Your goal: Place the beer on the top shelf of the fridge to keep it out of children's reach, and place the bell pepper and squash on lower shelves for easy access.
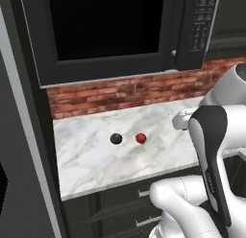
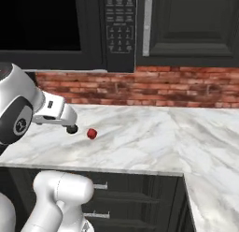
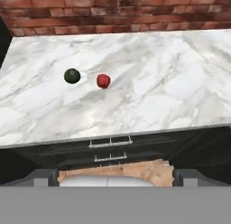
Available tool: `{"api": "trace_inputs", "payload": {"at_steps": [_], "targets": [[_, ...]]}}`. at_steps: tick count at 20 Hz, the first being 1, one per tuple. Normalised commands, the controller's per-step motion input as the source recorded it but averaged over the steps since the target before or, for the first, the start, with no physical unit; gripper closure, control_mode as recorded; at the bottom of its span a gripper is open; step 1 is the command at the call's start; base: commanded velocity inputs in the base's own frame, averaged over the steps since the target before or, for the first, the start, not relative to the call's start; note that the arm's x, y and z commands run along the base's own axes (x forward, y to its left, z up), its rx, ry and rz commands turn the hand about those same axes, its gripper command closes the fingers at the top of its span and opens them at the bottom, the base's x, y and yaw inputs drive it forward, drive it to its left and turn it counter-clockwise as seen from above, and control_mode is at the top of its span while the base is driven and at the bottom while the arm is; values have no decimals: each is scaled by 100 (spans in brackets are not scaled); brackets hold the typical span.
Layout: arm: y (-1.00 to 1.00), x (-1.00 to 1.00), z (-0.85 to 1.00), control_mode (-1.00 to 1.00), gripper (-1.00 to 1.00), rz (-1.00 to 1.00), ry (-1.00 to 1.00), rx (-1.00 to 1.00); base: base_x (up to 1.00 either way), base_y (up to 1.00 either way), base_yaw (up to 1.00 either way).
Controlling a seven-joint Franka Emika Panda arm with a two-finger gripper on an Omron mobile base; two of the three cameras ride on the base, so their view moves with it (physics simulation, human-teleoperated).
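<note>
Marble tabletop point(image 3: 149, 92): round squash point(image 3: 71, 76) just at nine o'clock of bell pepper point(image 3: 103, 81), neither showing a long axis; jaws apart.

Counter point(image 1: 96, 155) — white marble with grey veining throughout. Backsplash wall point(image 1: 120, 94) — red-brown brick in uneven tones, pale mortar lines. Microwave point(image 1: 110, 30): black casing, black window, grey keypad markings. Bell pepper point(image 3: 103, 81): glossy red. Squash point(image 3: 71, 76): very dark green, a faint lighter patch on top. Drawer fronts point(image 3: 108, 151) below the counter: near-black, with pale metallic handles. Cabinet door point(image 2: 196, 25): dark charcoal, with a light grey vertical handle.
</note>
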Motion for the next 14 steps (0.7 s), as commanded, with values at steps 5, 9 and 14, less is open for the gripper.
{"api": "trace_inputs", "payload": {"at_steps": [5, 9, 14], "targets": [[0, 0, 0, 100, -100, 0, 0, 0, 64, 5, 42], [3, 38, -92, -100, -100, 22, 0, 0, 0, 0, 0], [0, 28, -92, -100, -100, 12, 0, 0, 0, 0, 0]]}}
